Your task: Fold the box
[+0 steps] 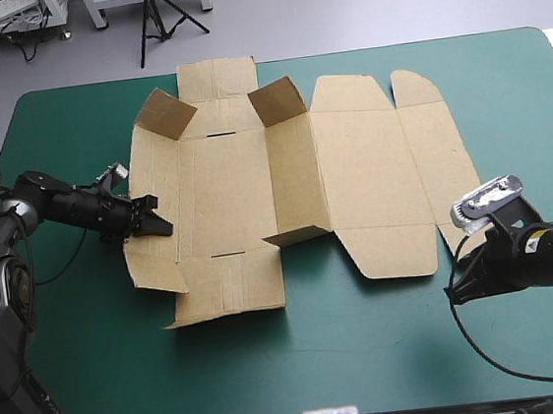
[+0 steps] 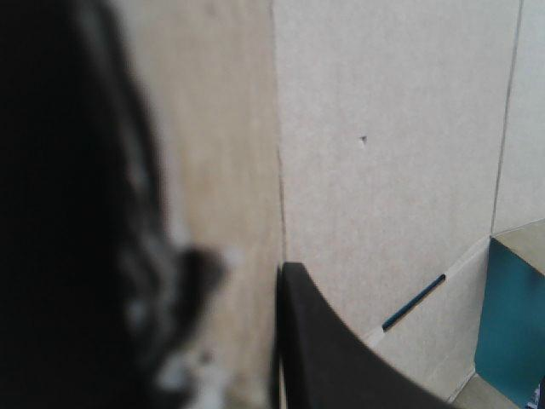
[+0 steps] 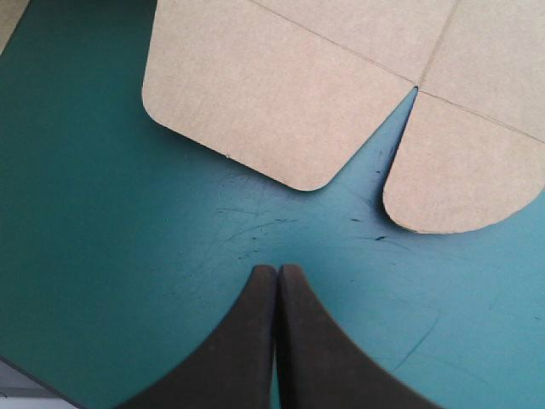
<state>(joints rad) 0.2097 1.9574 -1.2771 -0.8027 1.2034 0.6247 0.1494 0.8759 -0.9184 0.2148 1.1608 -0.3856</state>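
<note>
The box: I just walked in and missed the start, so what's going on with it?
The brown box lies mostly flat on the teal-green cover, with a few small corner flaps standing up. The left gripper pinches the box's left side panel. The right gripper is shut and empty, over bare cover just short of the box's rounded right-hand flaps. No walls are tucked in yet.
</note>
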